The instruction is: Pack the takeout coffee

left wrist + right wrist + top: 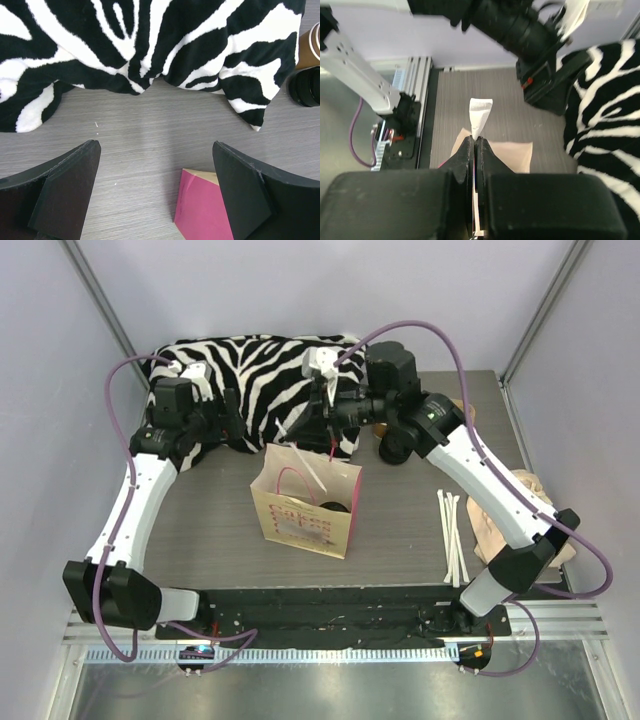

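Observation:
A tan paper bag [300,515] with pink handles stands open at the table's middle. Inside it shows a round black top [334,506], which looks like the lid of the takeout coffee; its cup is hidden. My right gripper [327,430] hangs over the bag's mouth. In the right wrist view the right gripper [476,140] is shut on a white paper-wrapped straw [480,112], with the bag [515,155] below. My left gripper [228,420] is left of the bag. In its own view the left gripper [156,145] is open with bare table between the fingers and the bag's pink corner [200,212] beside the right finger.
A zebra-print cloth [265,375] covers the back left of the table. Lidless brown cups [311,45] and loose black lids [305,87] sit beside the cloth. More white straws [452,535] lie at the right, next to a beige bundle [520,505].

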Motion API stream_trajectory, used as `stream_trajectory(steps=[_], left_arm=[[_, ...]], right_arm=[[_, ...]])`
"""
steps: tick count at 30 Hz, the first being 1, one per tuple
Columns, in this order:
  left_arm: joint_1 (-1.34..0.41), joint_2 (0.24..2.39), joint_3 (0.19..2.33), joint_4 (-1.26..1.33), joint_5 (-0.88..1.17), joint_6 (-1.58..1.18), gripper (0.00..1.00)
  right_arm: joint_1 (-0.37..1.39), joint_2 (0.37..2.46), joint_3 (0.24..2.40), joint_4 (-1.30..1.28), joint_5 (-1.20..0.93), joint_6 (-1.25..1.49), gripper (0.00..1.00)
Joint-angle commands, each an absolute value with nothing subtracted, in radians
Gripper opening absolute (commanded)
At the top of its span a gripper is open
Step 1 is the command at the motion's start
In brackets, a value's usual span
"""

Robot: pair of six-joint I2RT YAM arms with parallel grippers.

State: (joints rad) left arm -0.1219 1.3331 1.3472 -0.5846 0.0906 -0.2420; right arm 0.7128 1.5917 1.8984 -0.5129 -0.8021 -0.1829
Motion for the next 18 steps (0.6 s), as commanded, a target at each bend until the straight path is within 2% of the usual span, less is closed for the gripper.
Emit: stream_trajectory(steps=[1,7,18], left_arm=[[-0.112,1.290,1.330,-0.578,0.091,-0.227,1.00],[-0.107,1.278,1.309,-0.586,0.097,-0.222,1.00],[-0.095,1.282,1.315,-0.640,0.106,-0.199,1.00]], right_arm=[[0.722,1.519,1.810,-0.545,-0.784,-0.291,0.01],[0.724,1.517,1.689,-0.545,-0.769,-0.328,0.01],[0.727,1.578,1.652,-0.587,-0.784,-0.336,0.01]])
